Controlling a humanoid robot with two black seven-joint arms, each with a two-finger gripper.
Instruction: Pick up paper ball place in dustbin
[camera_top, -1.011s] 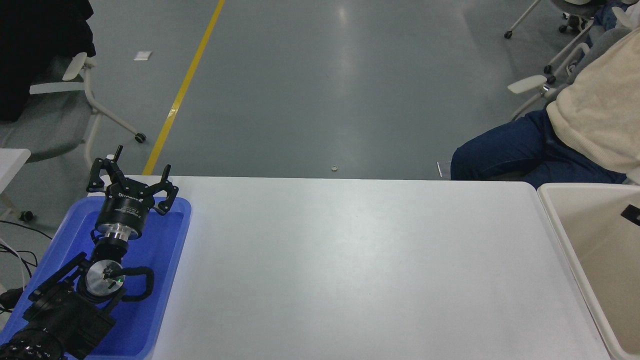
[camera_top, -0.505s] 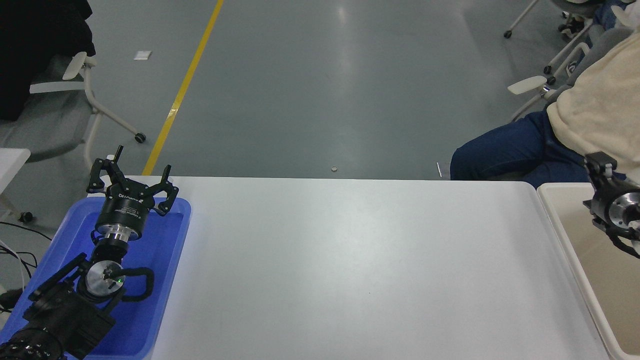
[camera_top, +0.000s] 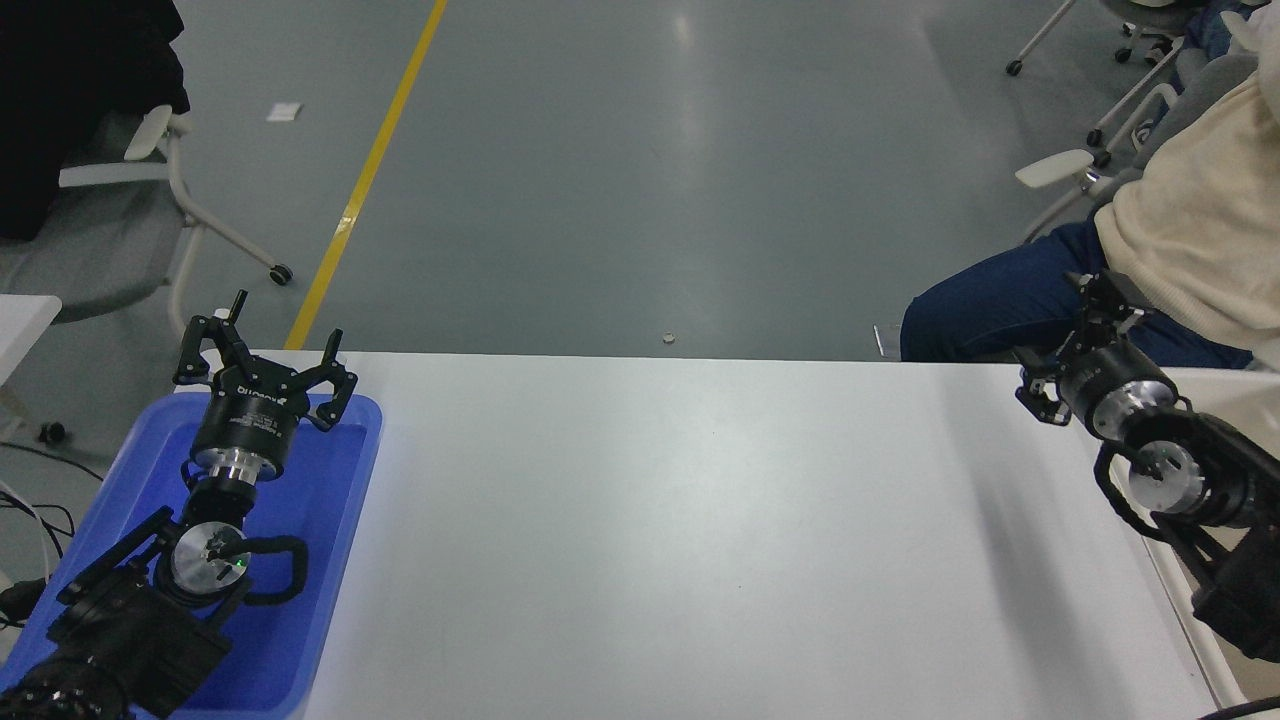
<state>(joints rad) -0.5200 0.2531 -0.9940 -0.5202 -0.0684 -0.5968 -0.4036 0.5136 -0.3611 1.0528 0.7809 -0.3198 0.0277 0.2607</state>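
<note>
My left gripper is parked at the far end of the blue tray, with its fingers spread wide and nothing between them. To the right of it the white table stretches across to my other arm, and I see no paper ball on it anywhere.

My right gripper hangs above the table's far right corner, pointing away from me toward the seated person. I cannot tell how far its fingers are open, because they are dark against the person's dark trousers, and I cannot see any tan paper in them. Just behind and to the right of this gripper is the dustbin, mostly covered by my own arm.

The risk I judge here: the ball may be inside the dustbin already, or hidden from me, so I could search and grasp at nothing. Also, the gripper is close to the person's leg, so a careless reach forward could touch them.
</note>
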